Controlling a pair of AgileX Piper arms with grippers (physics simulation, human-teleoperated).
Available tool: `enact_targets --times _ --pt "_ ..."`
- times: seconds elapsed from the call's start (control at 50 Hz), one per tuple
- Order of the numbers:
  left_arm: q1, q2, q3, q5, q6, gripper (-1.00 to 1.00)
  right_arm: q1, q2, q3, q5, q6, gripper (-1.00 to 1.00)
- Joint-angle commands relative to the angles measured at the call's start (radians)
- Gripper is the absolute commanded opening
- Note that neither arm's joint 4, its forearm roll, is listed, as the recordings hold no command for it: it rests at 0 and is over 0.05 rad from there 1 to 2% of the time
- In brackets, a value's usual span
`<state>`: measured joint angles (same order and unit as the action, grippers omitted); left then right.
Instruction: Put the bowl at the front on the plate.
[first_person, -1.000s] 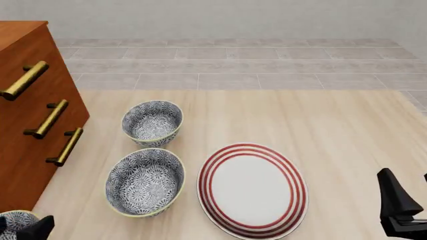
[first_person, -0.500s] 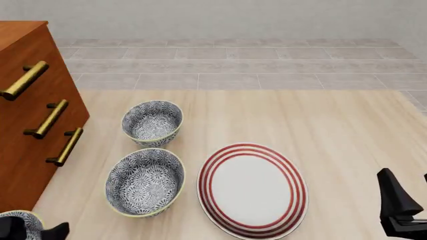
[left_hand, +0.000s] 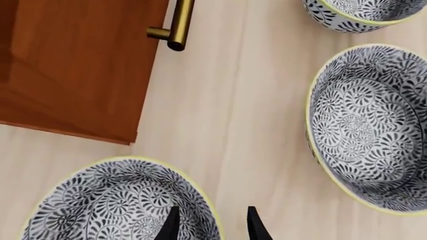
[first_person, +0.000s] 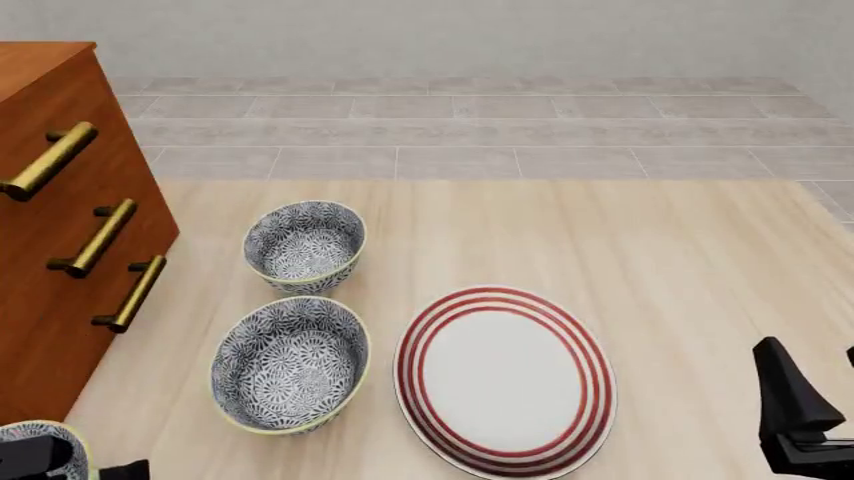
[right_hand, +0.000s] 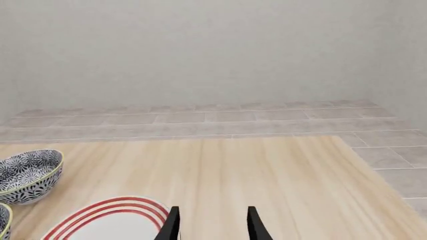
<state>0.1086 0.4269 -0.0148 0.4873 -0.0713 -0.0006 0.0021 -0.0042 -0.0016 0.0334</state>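
Open left hand (left_hand: 209, 225) astride front bowl (left_hand: 113, 205) rim, cabinet (left_hand: 73, 65) beside.

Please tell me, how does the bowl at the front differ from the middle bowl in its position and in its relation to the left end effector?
The bowl at the front is nearest the arms, cut off at the front view's lower left corner; the middle bowl shows whole, beside the plate. The left end effector straddles the front bowl's rim, one finger inside; the middle bowl is untouched. Both share the dark floral pattern and yellow-green rim.
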Motion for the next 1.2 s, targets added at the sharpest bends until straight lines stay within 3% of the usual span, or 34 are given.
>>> enact_targets --times 0.02,0.18,0.2,0.22,0.26,0.36,0.46,0.72,1.0,1.2 --pt "0.001 0.052 0.015 -0.037 -0.016 1.00 -0.001 0.000 0.000 -0.002 0.002 1.00" --pt "-0.001 0.102 0.014 -0.064 -0.033 1.00 -0.004 0.000 0.000 -0.003 0.002 1.00" --pt "0.031 0.134 0.014 -0.091 0.006 1.00 -0.004 0.000 0.000 -0.003 0.002 1.00" --pt "0.048 0.153 0.014 -0.110 0.039 -1.00 -0.005 0.000 0.000 -0.003 0.002 1.00" --pt "0.064 0.181 0.014 -0.133 0.059 -1.00 -0.005 0.000 0.000 -0.003 0.001 1.00" --pt "0.103 0.104 0.012 -0.074 0.124 -1.00 -0.005 0.000 -0.001 -0.003 0.000 1.00" --pt "0.096 0.046 -0.002 -0.018 0.114 -1.00 -0.004 -0.001 0.000 -0.005 0.001 1.00" --pt "0.074 -0.137 -0.146 0.177 0.130 -1.00 -0.007 -0.001 -0.004 -0.001 0.003 1.00" --pt "-0.053 -0.202 -0.312 0.264 0.116 -1.00 -0.011 -0.002 -0.006 0.001 0.004 1.00" --pt "-0.189 -0.196 -0.451 0.269 0.173 -1.00 -0.009 -0.001 -0.002 0.000 0.002 1.00"
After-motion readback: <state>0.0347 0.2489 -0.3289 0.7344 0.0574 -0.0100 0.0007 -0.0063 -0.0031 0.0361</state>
